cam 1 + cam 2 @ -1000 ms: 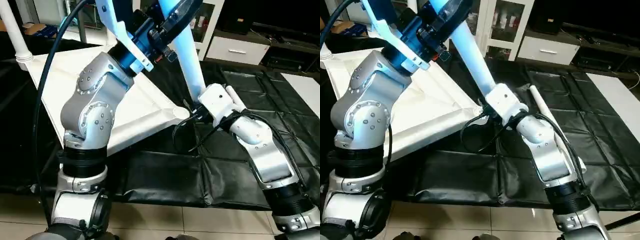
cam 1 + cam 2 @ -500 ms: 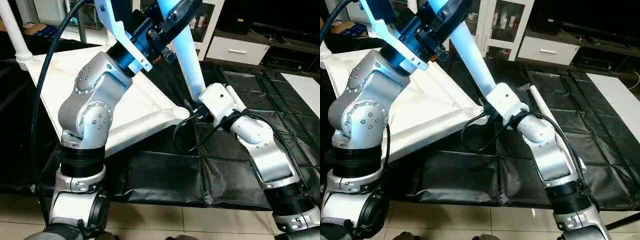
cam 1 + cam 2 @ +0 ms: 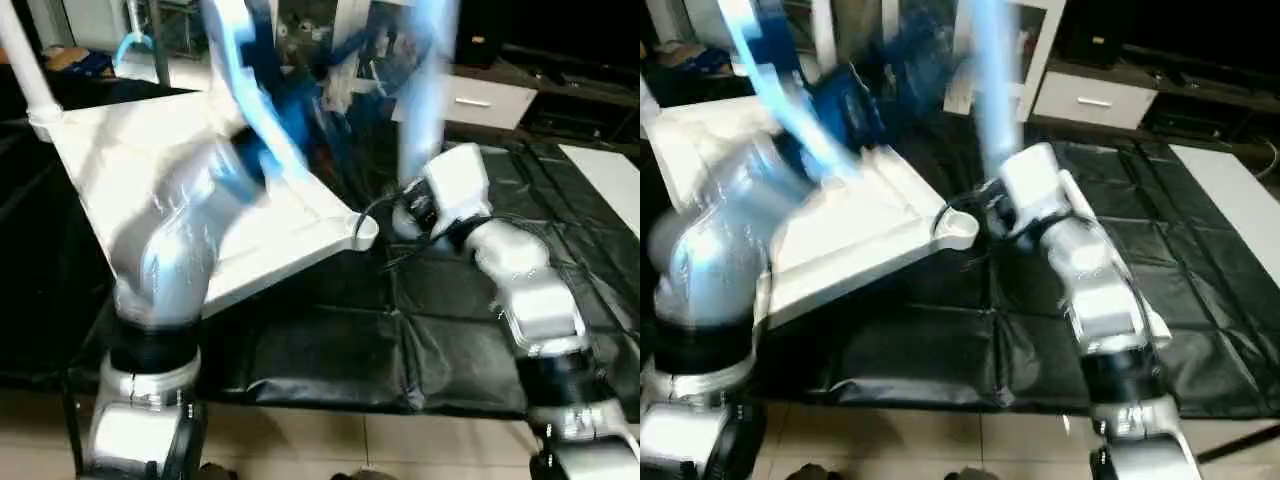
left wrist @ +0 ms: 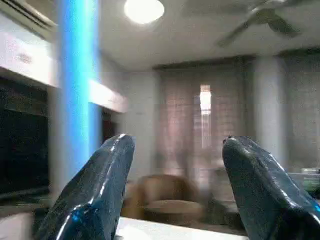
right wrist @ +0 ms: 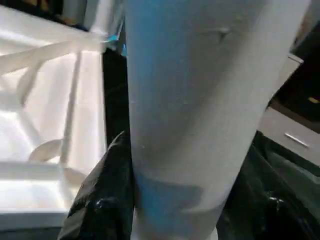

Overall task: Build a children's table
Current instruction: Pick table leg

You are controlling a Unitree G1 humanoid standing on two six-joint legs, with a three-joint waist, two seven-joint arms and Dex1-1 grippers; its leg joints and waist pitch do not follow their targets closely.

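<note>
The white tabletop (image 3: pixel 150 170) lies underside up, tilted, on the black cover. Its near corner socket (image 3: pixel 362 232) is open and bare. One white leg (image 3: pixel 22 60) stands in the far left corner. My right gripper (image 5: pixel 180 165) is shut on the lower part of another leg (image 3: pixel 992 90), which stands about upright just right of that socket. The black fingers (image 5: pixel 102 200) press on both its sides. My left gripper (image 4: pixel 175 145) is open with nothing between its fingers, and the leg (image 4: pixel 77 90) passes beside it. The left arm (image 3: pixel 210 190) is blurred over the tabletop.
Black sheeting (image 3: pixel 470 340) covers the work surface, ending at a tiled floor (image 3: pixel 330 440) in front. A white cabinet (image 3: pixel 485 100) and dark shelving stand behind. A white panel (image 3: pixel 610 175) lies at the far right.
My left gripper has opened and come off the leg, and the left arm is moving fast. The leg has swung from leaning left to upright in my right gripper, uncovering the corner socket.
</note>
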